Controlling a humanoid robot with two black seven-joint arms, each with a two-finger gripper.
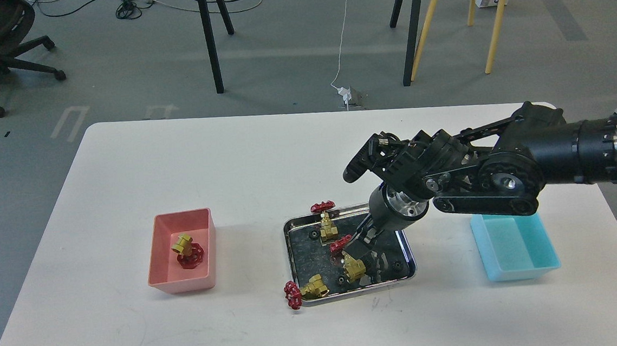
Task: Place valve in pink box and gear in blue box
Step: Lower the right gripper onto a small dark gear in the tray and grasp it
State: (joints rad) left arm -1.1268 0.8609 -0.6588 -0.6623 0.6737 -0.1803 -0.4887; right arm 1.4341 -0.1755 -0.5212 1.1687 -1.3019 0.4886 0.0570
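Observation:
One valve [186, 249] lies inside the pink box [183, 284] at the left of the table. Three more valves lie in or on the edge of the steel tray [407, 245]: one at its far rim [327, 225], one in the middle [353, 266], and one at its front-left corner [310, 288]. Small black gears lie on the tray floor, one at the left [313, 235], one at the front [341, 281] and one at the right [397, 266]. My right gripper [359, 244] points down over the tray, just above the middle valve; its dark fingers cannot be told apart. The blue box [514, 245] stands empty at the right. My left arm is out of view.
My right arm [504, 178] stretches in from the right edge over the table and covers the far rim of the blue box. Beyond the table's far edge are stand legs, cables and an office chair on the floor.

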